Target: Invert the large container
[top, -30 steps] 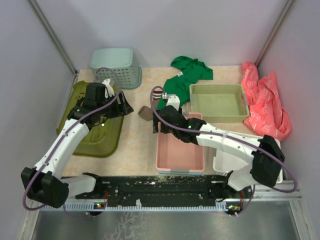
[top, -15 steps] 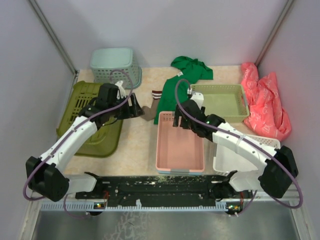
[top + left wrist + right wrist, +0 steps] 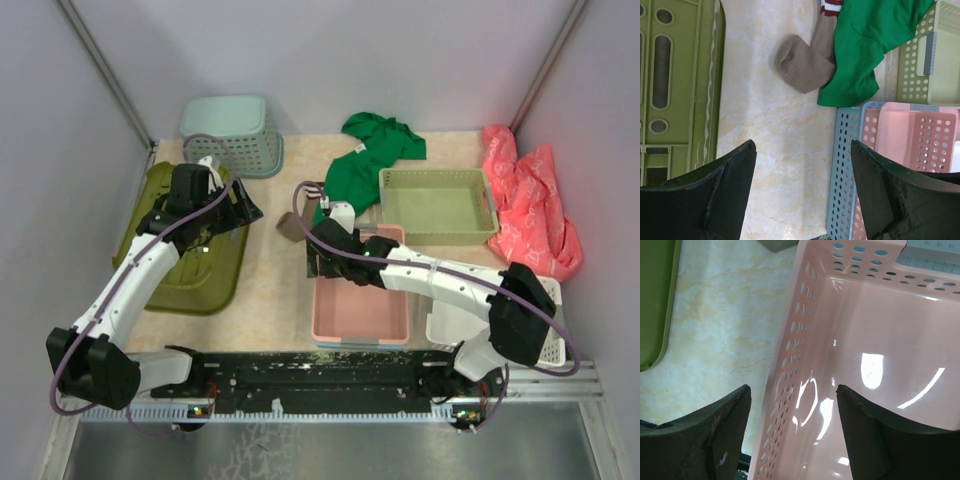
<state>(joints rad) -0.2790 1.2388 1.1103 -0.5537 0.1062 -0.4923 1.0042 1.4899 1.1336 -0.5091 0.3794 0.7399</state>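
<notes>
Green basket (image 3: 200, 275) looks flipped base-up already, hard to be sure; left hand (image 3: 802, 145) and right hand (image 3: 792, 388) are held wide open, nothing gripped.

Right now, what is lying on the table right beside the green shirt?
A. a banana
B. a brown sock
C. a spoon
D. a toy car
B: a brown sock lies on the bare tabletop, right against the edge of the green shirt. No banana, toy car or spoon is in view.
</notes>
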